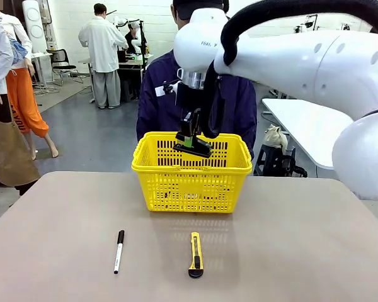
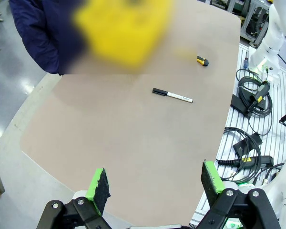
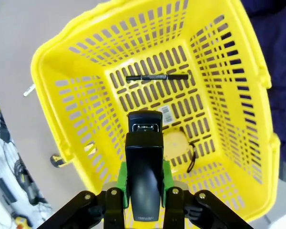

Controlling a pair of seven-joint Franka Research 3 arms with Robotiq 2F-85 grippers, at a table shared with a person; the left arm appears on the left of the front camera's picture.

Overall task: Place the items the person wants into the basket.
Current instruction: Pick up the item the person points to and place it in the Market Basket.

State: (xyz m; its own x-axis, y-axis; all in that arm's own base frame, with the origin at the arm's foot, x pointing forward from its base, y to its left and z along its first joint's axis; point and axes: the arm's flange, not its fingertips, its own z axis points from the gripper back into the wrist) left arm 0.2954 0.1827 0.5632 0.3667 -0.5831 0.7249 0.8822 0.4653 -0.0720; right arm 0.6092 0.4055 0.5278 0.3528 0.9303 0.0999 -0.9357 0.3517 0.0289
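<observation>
From across the table, the right gripper is hanging over the open top of the yellow basket, its fingers pinching a black stapler that is tilting just above the near rim. The person in the dark jacket is standing right behind the basket, beyond the gripper. Well below and nearer than the gripper, a white-barrelled marker and a yellow-and-black utility knife are lying apart on the table. Looking down the left wrist, the left gripper is holding its green pads spread wide with nothing between them, hovering over bare tabletop; the marker is lying well ahead of it, the knife farther on, and the basket is showing as a yellow blur at the far end beside the person's sleeve. Looking down the right wrist, the stapler is sitting clamped between the green pads, directly over the basket's inside. On the basket floor beneath, a slim black pen is lying ahead of the stapler's nose, and a round yellow tape measure is resting just beside it.
</observation>
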